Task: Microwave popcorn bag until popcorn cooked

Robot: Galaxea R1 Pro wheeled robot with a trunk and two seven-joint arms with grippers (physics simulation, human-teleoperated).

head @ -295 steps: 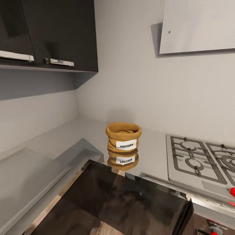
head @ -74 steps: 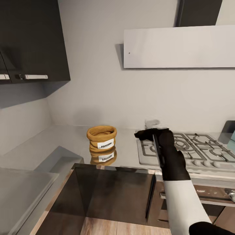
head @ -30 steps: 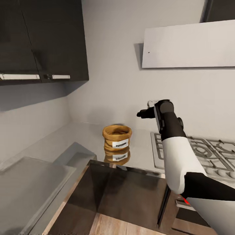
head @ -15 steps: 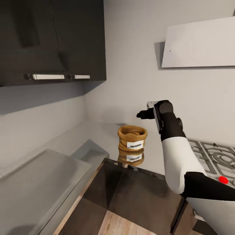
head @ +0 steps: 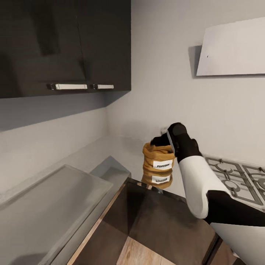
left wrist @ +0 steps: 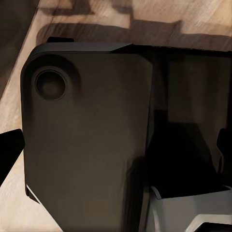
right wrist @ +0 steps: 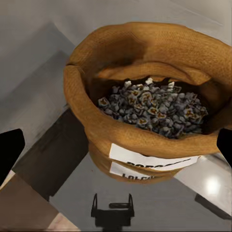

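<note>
The popcorn bag [head: 158, 162], a mustard-tan sack with a rolled rim and a white label, stands upright on the glossy grey countertop [head: 121, 151], mirrored in it. In the right wrist view the popcorn bag [right wrist: 145, 106] is open at the top with dark kernels [right wrist: 152, 108] inside. My right gripper [head: 160, 140] hangs just over the bag's far rim, open; its fingertips [right wrist: 9, 151] sit at the view's two sides, the sack's rim running past the right one. The left gripper [left wrist: 116, 154] is open and empty beside my dark base. The microwave is out of view.
A steel gas hob [head: 235, 180] lies right of the bag, under a flat white hood [head: 235, 48]. Dark wall cabinets [head: 66, 44] hang over the left stretch of worktop, which turns a corner behind the bag. A dark glossy cabinet front [head: 165, 221] drops to the wooden floor [head: 136, 254].
The head view has swung left, shifting the whole picture. My right gripper has come down from well above the bag to just over its rim.
</note>
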